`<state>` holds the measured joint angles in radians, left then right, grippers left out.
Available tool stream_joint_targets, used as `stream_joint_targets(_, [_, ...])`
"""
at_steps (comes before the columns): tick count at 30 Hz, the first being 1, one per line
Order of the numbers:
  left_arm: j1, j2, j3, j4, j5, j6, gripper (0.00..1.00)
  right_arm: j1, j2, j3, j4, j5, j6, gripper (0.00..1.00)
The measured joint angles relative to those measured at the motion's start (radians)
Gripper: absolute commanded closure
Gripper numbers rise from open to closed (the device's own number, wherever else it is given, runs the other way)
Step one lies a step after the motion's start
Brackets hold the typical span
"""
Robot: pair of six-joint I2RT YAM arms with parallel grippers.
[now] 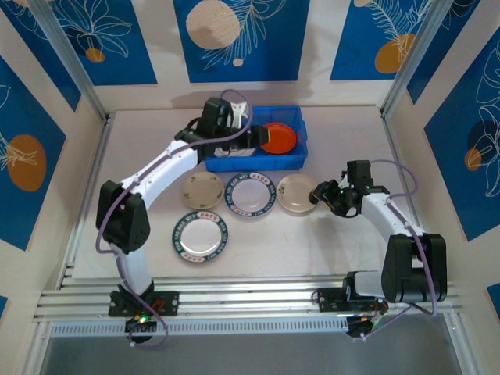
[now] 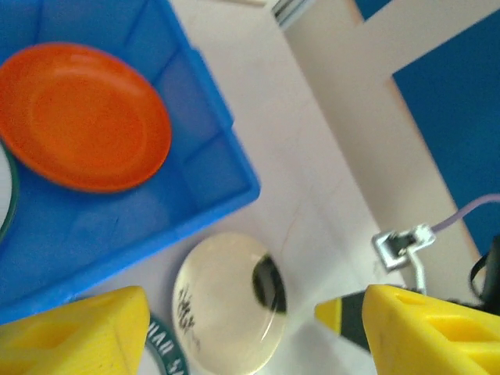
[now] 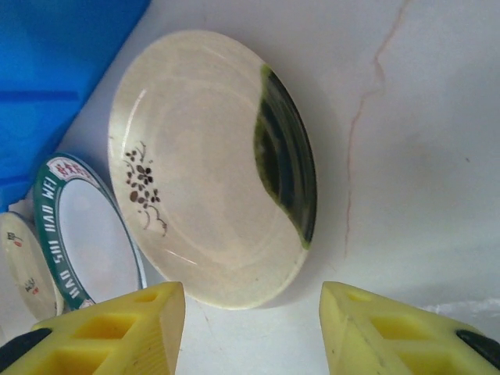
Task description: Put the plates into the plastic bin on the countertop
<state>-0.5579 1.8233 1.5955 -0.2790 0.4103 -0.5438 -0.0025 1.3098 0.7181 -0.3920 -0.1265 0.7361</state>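
**A:** Where do the plates stand?

**B:** Orange plate (image 1: 277, 138) lies flat in the plastic bin (image 1: 234, 162), upper centre of the overhead frame. Four more sit on the countertop (image 1: 312, 250) below it. Three form a row just under the bin's near wall, and one green-rimmed plate (image 1: 201, 234) sits lower left of them. Rightmost in the row is the cream plate (image 3: 211, 164) with a dark green swipe.

**A:** Hands?

**B:** Left gripper (image 2: 234, 320) hangs over the bin's corner, fingers spread wide, nothing between them. Right gripper (image 3: 248, 305) faces the cream plate's edge. Its fingers are parted to either side at the bottom of the wrist frame, not touching the plate, and it is empty.

**A:** Handling notes?

**B:** Judgement only. The plate looks rigid and glossy, so it is likely slippery under the pads. It is probably light, but could chip if dropped. It lies flat, so only the raised rim offers purchase. Take the rim nearest the gripper, one finger under the lip and one on top, clear of the green-lettered plate (image 3: 94, 234) just beside it. Risk: the plate skates across the smooth top instead of lifting.
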Motion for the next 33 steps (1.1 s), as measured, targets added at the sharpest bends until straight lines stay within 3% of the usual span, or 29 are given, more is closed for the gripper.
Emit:
stream_joint_targets(3, [-0.001,-0.079,-0.138,-0.022,-0.002,0.008,0.22,-0.001,0.0,-0.012,0.001,0.003,0.004,0.52])
stream_joint_targets(5, [-0.001,-0.148,-0.237,-0.009,0.0,0.004,0.23,-0.002,0.002,-0.016,0.002,0.005,0.008,0.59])
stream_joint_targets(10, [-0.013,-0.253,-0.378,0.034,0.01,-0.006,0.26,-0.002,0.024,-0.018,0.016,0.005,0.014,0.61])
stream_joint_targets(33, [-0.035,-0.165,-0.455,0.242,0.072,-0.102,0.31,0.029,0.234,0.015,0.113,0.003,0.026,0.71])
